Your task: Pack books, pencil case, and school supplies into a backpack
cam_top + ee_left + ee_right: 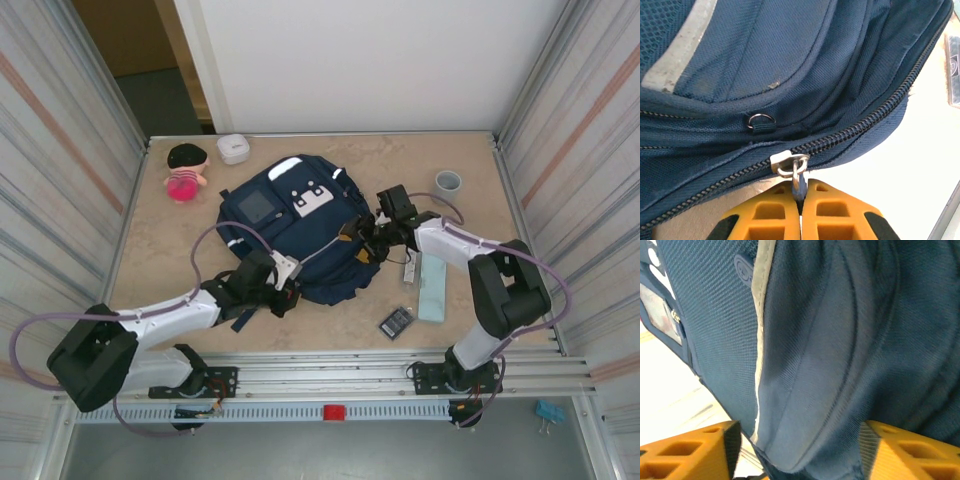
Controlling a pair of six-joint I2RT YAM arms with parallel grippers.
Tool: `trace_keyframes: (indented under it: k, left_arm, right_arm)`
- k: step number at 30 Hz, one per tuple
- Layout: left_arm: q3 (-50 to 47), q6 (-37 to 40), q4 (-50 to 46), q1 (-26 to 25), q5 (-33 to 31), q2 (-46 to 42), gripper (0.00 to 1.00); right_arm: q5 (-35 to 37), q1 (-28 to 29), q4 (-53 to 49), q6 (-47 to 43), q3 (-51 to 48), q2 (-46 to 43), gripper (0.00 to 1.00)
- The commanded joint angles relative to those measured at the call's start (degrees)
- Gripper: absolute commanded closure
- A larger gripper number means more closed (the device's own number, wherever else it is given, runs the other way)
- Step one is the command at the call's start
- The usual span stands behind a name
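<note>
**Zip opening under way: left has the pull, right not yet firm on the cloth**

Left gripper (800, 194): jaws fully closed, pinching the metal zipper pull (799, 181) that hangs from the silver slider (788, 161). The zip teeth run closed only to the left of the slider.

Right gripper (800, 452): jaws apart, straddling a bulge of cloth. The right pad touches it and a sliver of gap shows at the left pad. Judged as not yet a firm hold.

The backpack (295, 232) lies flat mid-table, front pockets up. The left gripper is at its 7 o'clock edge, the right gripper at 3 o'clock.

The pencil case (433, 290) lies at 4 o'clock of the pack, with the calculator (396, 321) just beside it at 5 o'clock. Both are outside the pack.

Recommendations:
- Anchor the cloth with the right gripper before any pull, or the whole pack may slide.
- Draw the pull along the line of the teeth, not away from them.
- Keep the pinch deep, because the tab is thin and could slip out.
</note>
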Motion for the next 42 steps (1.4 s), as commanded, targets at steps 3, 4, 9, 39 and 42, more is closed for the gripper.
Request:
trace_keyframes:
  k: [3, 4, 9, 39, 42]
  left_arm:
    - [1.22, 3.03, 1.60, -1.55, 0.15, 0.89, 1.00]
    - [1.47, 3.20, 1.48, -1.88, 0.38, 0.88, 1.00]
    - [2.68, 3.26, 2.84, -3.05, 3.11, -0.56, 1.00]
    - [15.18, 12.90, 1.82, -8.43, 2.70, 2.54, 0.52]
    - [14.19, 22.33, -3.68, -8.41, -0.19, -2.40, 0.38]
  right_arm:
    - [2.73, 0.78, 1.47, -1.00, 3.85, 5.13, 0.67]
    - [2.72, 0.87, 2.38, -0.72, 3.87, 5.36, 0.72]
    - [1.44, 1.32, 6.24, 0.70, 4.81, 2.71, 0.98]
    - [-3.47, 2.16, 2.15, -4.01, 15.72, -3.47, 1.00]
    - [-6.39, 1.17, -2.11, -9.86, 18.00, -3.38, 1.00]
